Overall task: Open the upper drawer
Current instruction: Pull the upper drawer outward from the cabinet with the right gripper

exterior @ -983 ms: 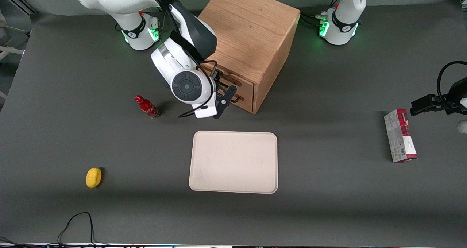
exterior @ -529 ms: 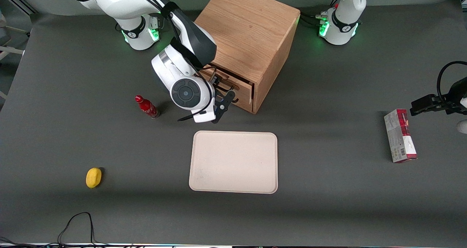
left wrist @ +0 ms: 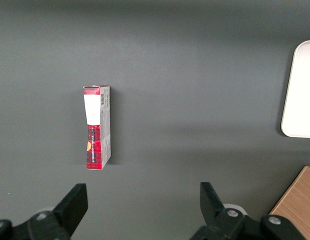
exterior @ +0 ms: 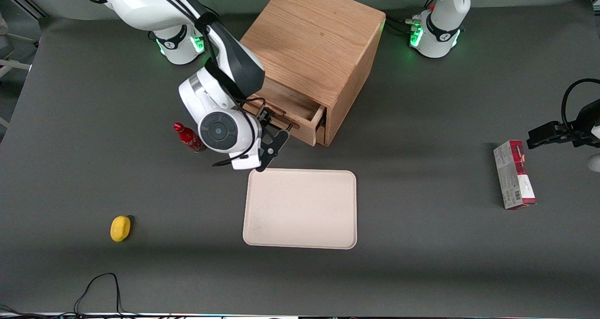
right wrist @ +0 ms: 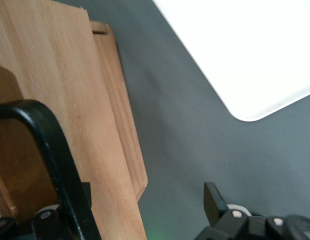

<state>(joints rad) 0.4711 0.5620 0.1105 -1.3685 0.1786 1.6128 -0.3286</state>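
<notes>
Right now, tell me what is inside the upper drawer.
The upper drawer is pulled partly out; the exposed part shows only bare wood. The rest sits under the cabinet top, unseen. The tool is at its handle.

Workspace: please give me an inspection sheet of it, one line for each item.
Surface: dark grey table.
Job's things: upper drawer pulled partly out of the wooden cabinet; lower drawer hidden beneath it.
Clutter: beige tray, red bottle, yellow object, red and grey carton.
Grippers: gripper at the upper drawer's front, above the tray's edge.
Cables: black cable at the table's near edge.
Surroundings: pale furniture legs on the floor left of the table, wall behind.
</notes>
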